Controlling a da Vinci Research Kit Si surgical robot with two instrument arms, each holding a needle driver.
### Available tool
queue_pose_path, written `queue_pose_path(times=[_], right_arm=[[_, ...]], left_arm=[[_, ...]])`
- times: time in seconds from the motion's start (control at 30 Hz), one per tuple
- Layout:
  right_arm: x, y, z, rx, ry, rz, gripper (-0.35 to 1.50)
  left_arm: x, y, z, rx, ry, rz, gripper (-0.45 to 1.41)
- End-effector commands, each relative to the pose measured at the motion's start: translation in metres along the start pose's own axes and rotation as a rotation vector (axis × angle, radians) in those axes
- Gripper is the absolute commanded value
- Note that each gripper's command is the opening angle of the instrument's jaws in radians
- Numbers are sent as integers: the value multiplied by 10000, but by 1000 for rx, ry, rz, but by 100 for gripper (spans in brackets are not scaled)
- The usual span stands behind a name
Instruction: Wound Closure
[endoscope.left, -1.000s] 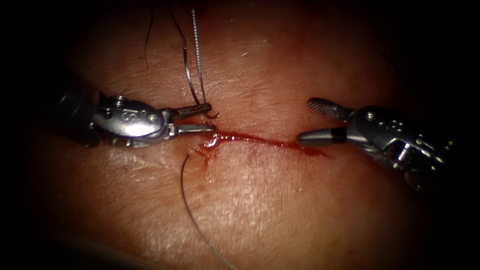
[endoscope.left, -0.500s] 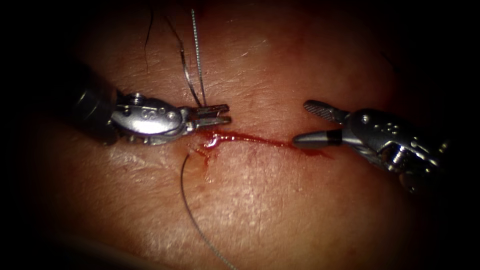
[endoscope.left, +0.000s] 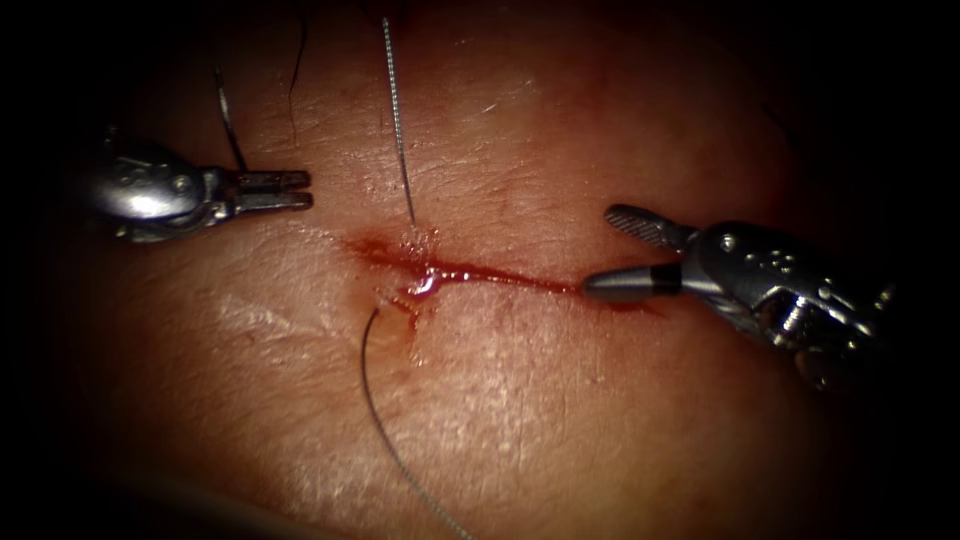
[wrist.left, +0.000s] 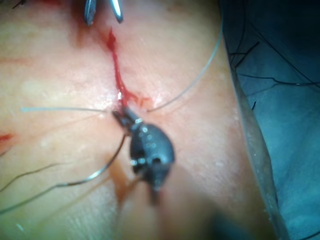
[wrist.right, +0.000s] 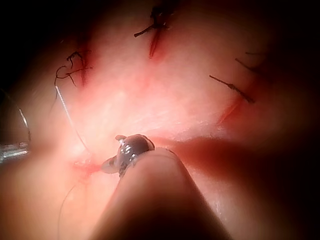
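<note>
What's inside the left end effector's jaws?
The curved needle, gripped near one end, arcing up clear of the tissue. Left end effector covers the gripped stretch. Right end effector is open, holding nothing. Thread enters by the cut.

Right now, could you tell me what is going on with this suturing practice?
The left tool, jaws shut on the needle, has drawn back to the left of the cut over the last second, taking the needle with it, out of the tissue. Where along its curve it grips is hard to tell. Thread enters the tissue just above the cut's left end, and another strand trails away below it. The right tool sits at the cut's right end, jaws open, holding nothing.
</note>
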Motion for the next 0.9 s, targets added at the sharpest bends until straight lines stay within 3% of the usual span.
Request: queue_pose_path(times=[0.03,0.3,0.33,0.37,0.43,0.5,0.57,0.67,0.73,0.9], right_arm=[[-3,-3,9,4,1,1,125],[-3,-5,6,6,1,1,125],[-3,-4,5,7,1,1,125],[-4,-4,5,8,1,1,127],[-4,-3,4,11,2,1,127],[-4,-3,4,11,2,1,128],[-4,-3,3,11,2,1,128],[-4,-2,2,12,2,1,128],[-4,-1,2,12,2,1,128],[-5,0,2,12,2,1,128]], left_arm=[[-13,5,9,4,-4,1,-45],[-54,-15,44,0,-11,0,-45],[-59,-19,40,-3,-10,-20,-15],[-61,-23,34,21,-18,-66,42],[-56,-28,23,89,-3,-157,94],[-50,-28,16,110,24,-185,109],[-29,-19,-1,110,93,-228,116],[10,3,-21,106,92,-193,125],[37,22,-32,100,127,-165,125],[71,77,-43,49,166,-113,121]])
